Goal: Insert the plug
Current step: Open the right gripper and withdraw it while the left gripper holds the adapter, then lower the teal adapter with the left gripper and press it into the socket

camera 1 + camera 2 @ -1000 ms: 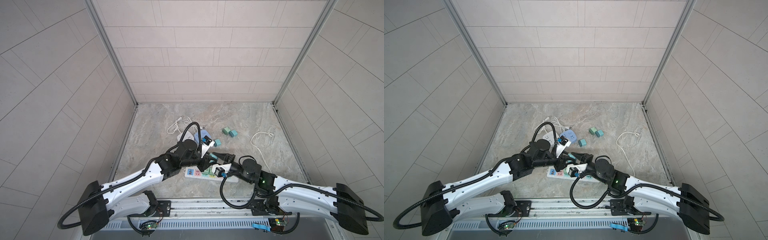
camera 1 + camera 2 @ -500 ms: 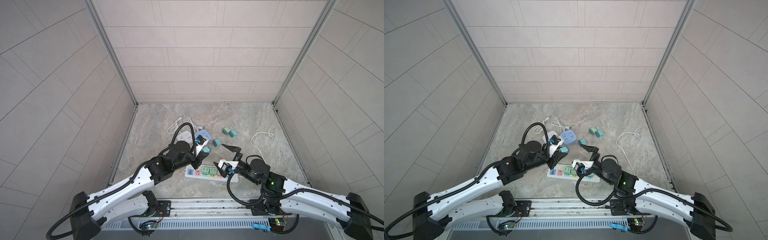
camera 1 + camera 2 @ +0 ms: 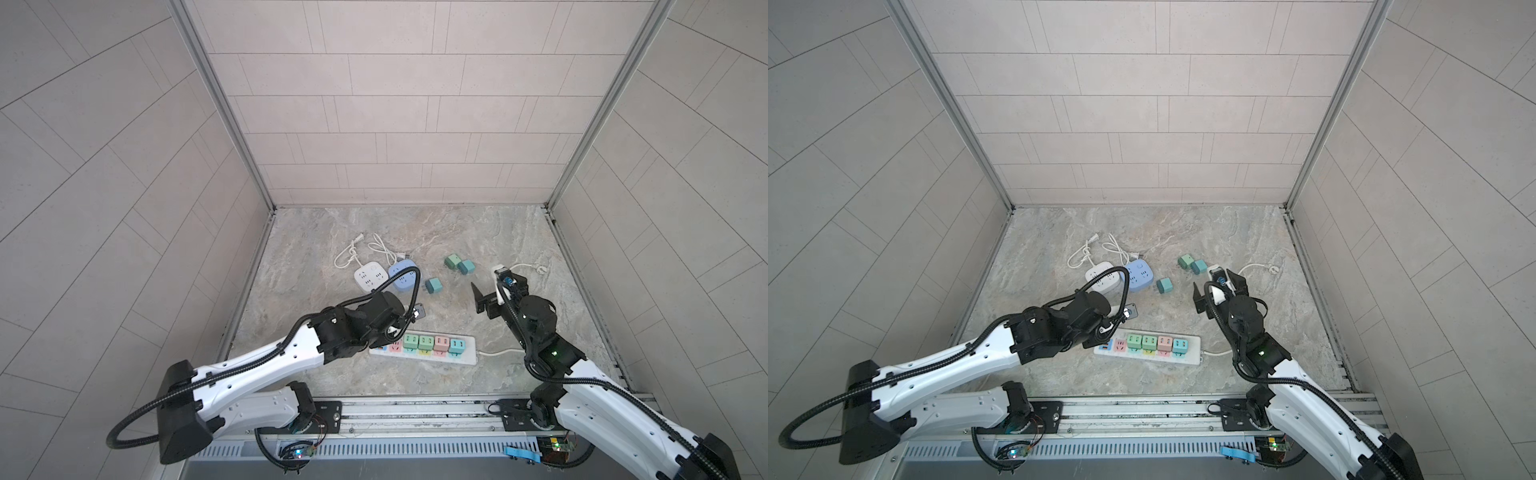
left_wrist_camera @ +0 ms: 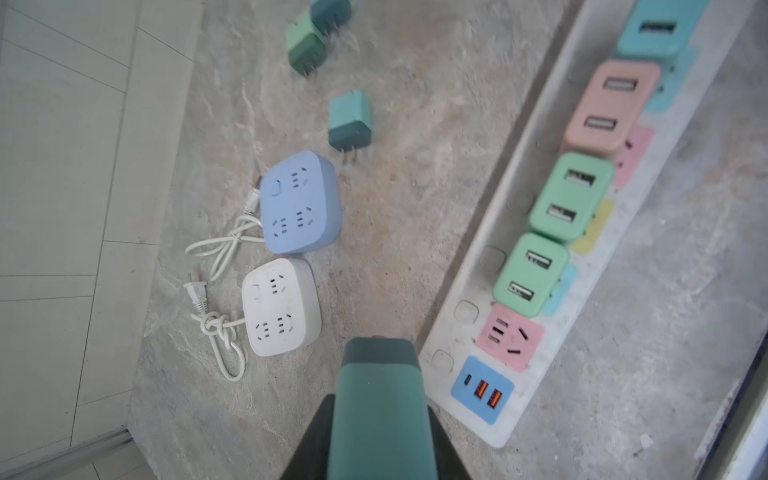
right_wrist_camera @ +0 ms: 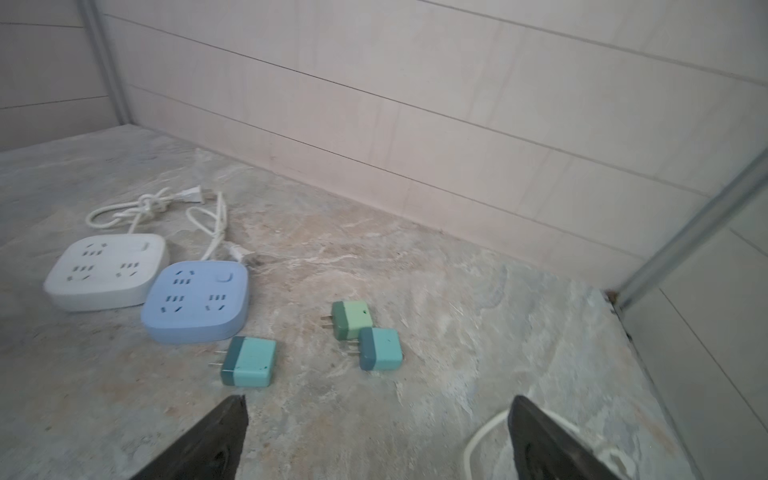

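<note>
In both top views the power strip (image 3: 467, 354) lies in the lower middle of the surface. Four adapters (image 3: 432, 343) sit in it in a row, and one pink socket (image 3: 397, 345) is free near its left end. My left arm (image 3: 345, 328) reaches to that end. My right arm (image 3: 536, 324) is at the right of the frame, near the pair of loose plugs (image 3: 1192, 264); my right jaws are wide apart and empty.

In the left wrist view my left jaws are clamped on a dark teal plug (image 4: 380, 407) at the lower middle. It hangs just beside the strip's end, left of the pink socket and not yet over it. Its prongs I cannot see.

In the right wrist view the two black tips stand apart at the lower edge with nothing between them. Three loose plugs lie ahead.

I judge the step in hand is bringing the plug to the socket. The next move calls for shifting over the pink socket, matching the prongs to the slots, then pressing straight down.
</note>
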You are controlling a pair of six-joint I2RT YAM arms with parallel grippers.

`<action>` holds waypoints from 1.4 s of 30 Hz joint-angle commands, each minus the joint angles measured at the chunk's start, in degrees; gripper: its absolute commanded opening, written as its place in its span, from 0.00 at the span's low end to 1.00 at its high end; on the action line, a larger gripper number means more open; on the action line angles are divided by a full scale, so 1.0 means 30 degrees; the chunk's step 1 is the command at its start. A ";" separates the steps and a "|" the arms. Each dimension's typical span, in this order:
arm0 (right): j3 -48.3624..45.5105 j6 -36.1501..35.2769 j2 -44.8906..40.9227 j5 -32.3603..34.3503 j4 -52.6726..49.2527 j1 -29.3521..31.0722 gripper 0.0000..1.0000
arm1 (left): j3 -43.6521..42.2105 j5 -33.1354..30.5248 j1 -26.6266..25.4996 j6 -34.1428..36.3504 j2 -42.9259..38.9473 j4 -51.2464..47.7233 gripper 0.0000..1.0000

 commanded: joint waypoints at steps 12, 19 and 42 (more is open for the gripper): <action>-0.0707 0.7542 0.2481 0.0995 -0.0161 -0.4201 1.00 | 0.2102 0.4098 -0.0262 0.1467 0.4274 -0.4075 0.00; -0.1262 0.7976 0.1954 0.1259 -0.0060 -0.4187 1.00 | 0.2547 0.4027 -0.0246 0.2323 0.5739 -0.3858 0.00; -0.0666 0.7822 0.3148 0.0985 -0.0060 -0.4150 1.00 | 0.3238 0.4273 0.0136 0.3508 0.8313 -0.3589 0.00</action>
